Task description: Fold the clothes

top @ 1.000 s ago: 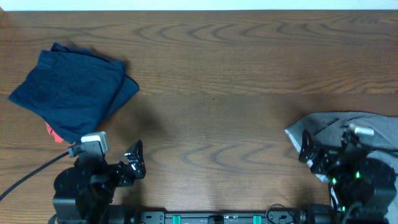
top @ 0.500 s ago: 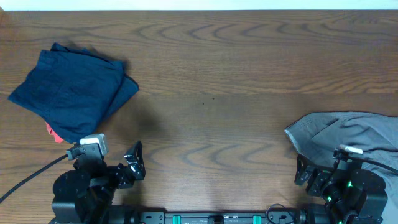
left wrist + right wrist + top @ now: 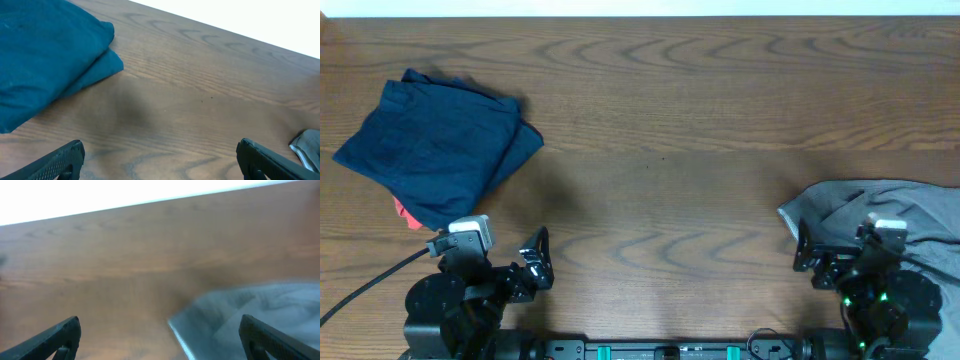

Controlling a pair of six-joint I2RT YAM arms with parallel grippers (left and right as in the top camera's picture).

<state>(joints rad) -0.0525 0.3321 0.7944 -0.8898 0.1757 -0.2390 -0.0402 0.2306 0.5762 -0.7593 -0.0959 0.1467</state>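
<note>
I keep left claw (image 3: 160,162) and right claw (image 3: 161,339) apart, empty; right faces crumpled grey garment (image 3: 895,208) lower right, likely next fold

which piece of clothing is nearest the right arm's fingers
The grey garment, lying just beside the right fingers; the navy pile sits far off on the left.

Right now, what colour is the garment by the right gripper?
The garment is grey, clearest in the overhead view.

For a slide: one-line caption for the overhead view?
Folded navy garment over a red-orange garment at left, crumpled grey garment at right; left gripper and right gripper open.
</note>
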